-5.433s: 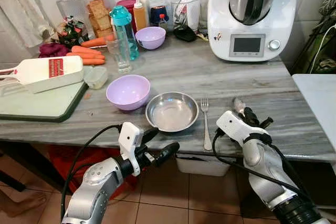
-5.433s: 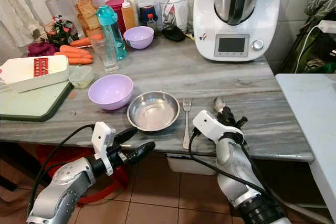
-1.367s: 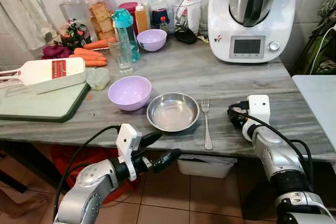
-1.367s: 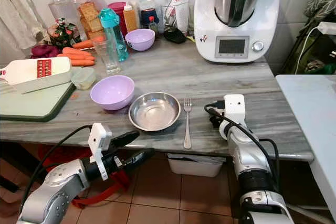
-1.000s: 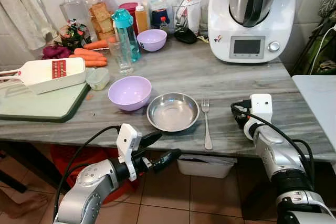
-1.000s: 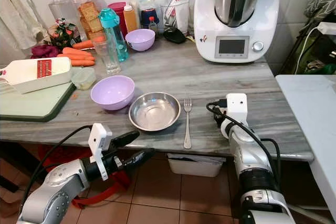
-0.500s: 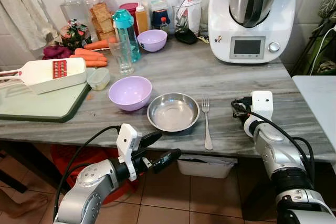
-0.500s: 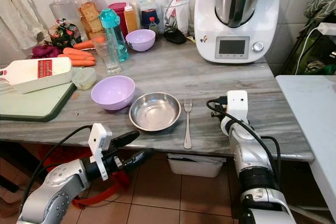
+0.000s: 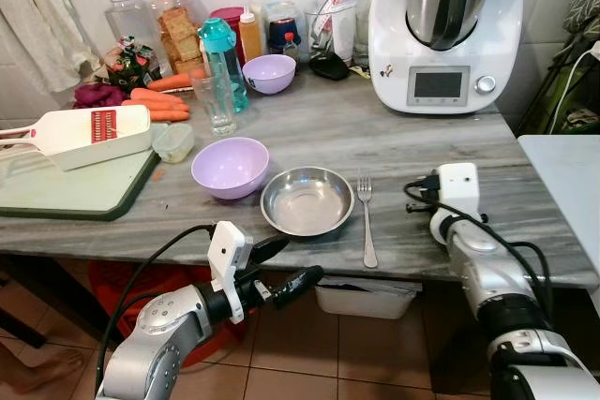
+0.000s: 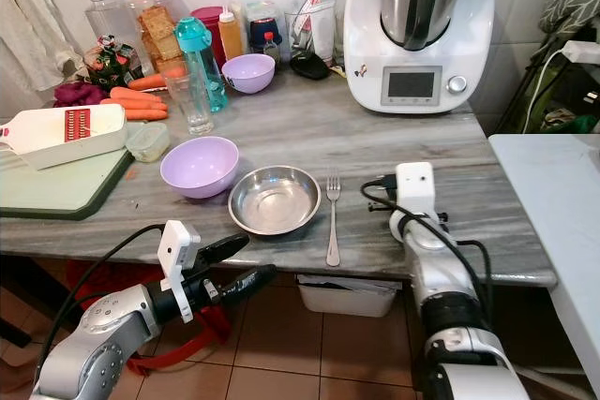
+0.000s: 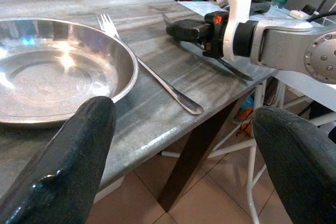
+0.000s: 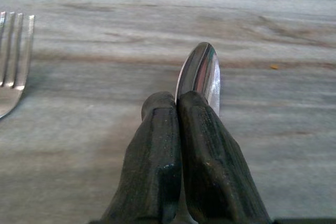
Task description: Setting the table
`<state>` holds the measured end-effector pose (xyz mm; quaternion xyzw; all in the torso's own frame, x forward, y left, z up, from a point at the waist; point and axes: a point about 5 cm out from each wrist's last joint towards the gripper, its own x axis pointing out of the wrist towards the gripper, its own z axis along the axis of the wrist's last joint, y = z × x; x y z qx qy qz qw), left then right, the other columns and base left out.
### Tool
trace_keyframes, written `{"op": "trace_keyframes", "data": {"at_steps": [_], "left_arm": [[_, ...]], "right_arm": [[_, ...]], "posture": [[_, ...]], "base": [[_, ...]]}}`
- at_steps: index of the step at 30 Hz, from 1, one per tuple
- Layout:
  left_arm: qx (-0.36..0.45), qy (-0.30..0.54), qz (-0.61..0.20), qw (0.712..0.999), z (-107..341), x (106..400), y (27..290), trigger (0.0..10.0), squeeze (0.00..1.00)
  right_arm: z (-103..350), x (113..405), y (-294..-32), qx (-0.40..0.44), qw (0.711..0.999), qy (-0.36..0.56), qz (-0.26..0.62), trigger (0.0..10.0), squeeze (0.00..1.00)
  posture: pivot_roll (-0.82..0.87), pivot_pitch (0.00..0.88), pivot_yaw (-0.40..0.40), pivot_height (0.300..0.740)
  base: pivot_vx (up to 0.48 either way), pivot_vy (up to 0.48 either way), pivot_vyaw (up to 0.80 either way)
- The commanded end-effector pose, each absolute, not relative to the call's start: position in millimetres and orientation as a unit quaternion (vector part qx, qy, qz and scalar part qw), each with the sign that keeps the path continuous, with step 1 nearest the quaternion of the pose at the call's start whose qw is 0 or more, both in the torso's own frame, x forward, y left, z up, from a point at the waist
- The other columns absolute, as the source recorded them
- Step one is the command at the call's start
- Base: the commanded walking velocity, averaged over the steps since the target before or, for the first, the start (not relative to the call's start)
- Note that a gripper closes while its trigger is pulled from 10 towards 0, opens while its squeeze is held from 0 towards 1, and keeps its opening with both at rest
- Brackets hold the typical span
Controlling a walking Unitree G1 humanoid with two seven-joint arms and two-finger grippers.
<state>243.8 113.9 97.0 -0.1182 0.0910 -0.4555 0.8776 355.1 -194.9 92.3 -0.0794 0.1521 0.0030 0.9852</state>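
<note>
Spoon (image 12: 200,73) is pinched between the two black fingers (image 12: 157,166) of the right gripper (image 12: 177,103), its shiny bowl sticking out just past the fingertips and held low over the grey tabletop (image 9: 394,142). That gripper sits to the right of the fork (image 9: 367,220), apart from it, near the tabletop's near edge; from the head camera only the white wrist housing of the right arm (image 9: 457,196) can be made out there. The fork lies straight, tines toward the far side, just right of the steel bowl (image 9: 307,200). A lilac bowl (image 9: 230,166) stands just left of the steel bowl, almost touching it. The left gripper (image 9: 277,269) hovers a little higher than the tabletop, just off its near edge, in front of the steel bowl, its fingers (image 11: 68,171) spread wide and holding nothing.
</note>
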Motion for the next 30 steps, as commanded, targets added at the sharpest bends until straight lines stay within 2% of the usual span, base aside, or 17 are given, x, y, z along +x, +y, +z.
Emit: {"op": "trace_keyframes", "data": {"at_steps": [1, 7, 8, 9, 16, 26, 30], "left_arm": [[-0.111, 0.088, -0.452, 0.881, 100.4, 246.5, 116.8, 10.0, 0.00], [-0.111, 0.087, -0.450, 0.882, 100.6, 246.7, 116.6, 10.0, 0.00], [-0.111, 0.086, -0.450, 0.882, 100.7, 246.8, 116.4, 10.0, 0.00], [-0.111, 0.086, -0.449, 0.882, 100.9, 247.1, 116.3, 10.0, 0.00], [-0.112, 0.082, -0.449, 0.883, 101.4, 248.1, 114.4, 10.0, 0.00], [-0.113, 0.080, -0.448, 0.883, 101.6, 248.8, 114.0, 10.0, 0.00], [-0.113, 0.080, -0.446, 0.884, 100.2, 250.0, 114.2, 10.0, 0.00]], "right_arm": [[62.8, 343.0, -186.6, -0.073, 0.973, 0.217, 0.013, 0.0, 0.00], [63.8, 346.1, -177.6, -0.069, 0.976, 0.206, 0.028, 0.0, 0.00], [64.7, 347.0, -176.4, -0.066, 0.977, 0.201, 0.028, 8.1, 1.00], [66.2, 348.1, -175.0, -0.062, 0.978, 0.195, 0.028, 10.0, 1.00], [77.3, 352.2, -167.3, -0.013, 0.989, 0.147, 0.024, 10.0, 1.00], [98.4, 351.9, -168.1, 0.001, 0.998, 0.068, -0.002, 10.0, 1.00], [103.2, 348.4, -164.9, -0.002, 0.998, 0.053, 0.014, 10.0, 1.00]], "posture": [[0.03, 0.000, 0.110, 0.740], [0.03, 0.000, 0.107, 0.740], [0.03, 0.000, 0.105, 0.740], [0.03, 0.000, 0.104, 0.740], [0.03, 0.000, 0.102, 0.740], [0.03, 0.000, 0.101, 0.740], [0.02, 0.000, 0.097, 0.740]], "base": [[0.000, 0.000, 0.00], [0.000, 0.000, 0.00], [0.000, 0.000, 0.00], [0.000, 0.000, 0.00], [0.000, 0.000, 0.00], [0.000, 0.000, 0.00], [0.000, 0.000, 0.00]]}}
